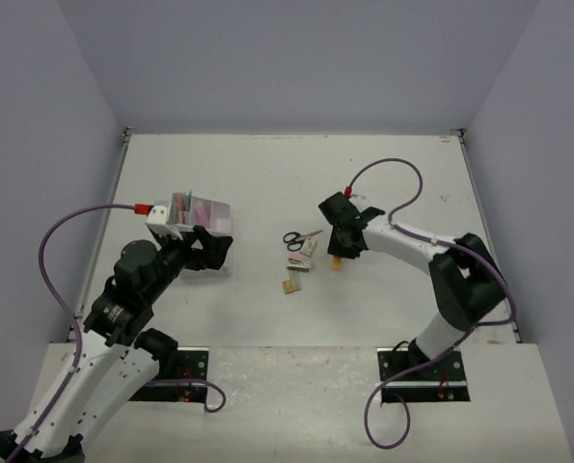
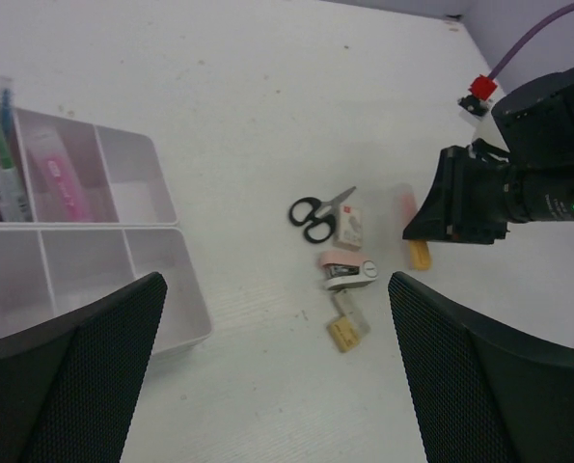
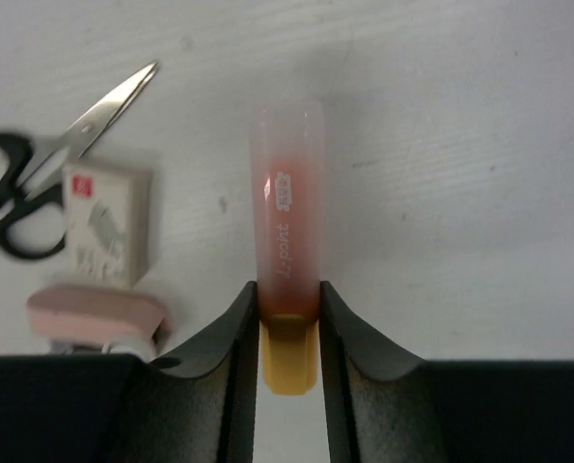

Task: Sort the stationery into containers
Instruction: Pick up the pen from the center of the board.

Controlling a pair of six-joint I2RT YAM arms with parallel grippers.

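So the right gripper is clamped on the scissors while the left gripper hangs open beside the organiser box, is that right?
Not quite. The right wrist view shows the right gripper clamped on the orange marker, not the scissors, which lie untouched to one side. The left gripper does hang open beside the organiser box.

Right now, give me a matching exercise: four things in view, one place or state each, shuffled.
1. scissors
2. orange marker
3. pink marker
4. left end effector

a. wide open, holding nothing
b. inside the organiser box
c. between the right end effector fingers
d. black handles, lying loose

Pairs: 1-d, 2-c, 3-b, 4-a
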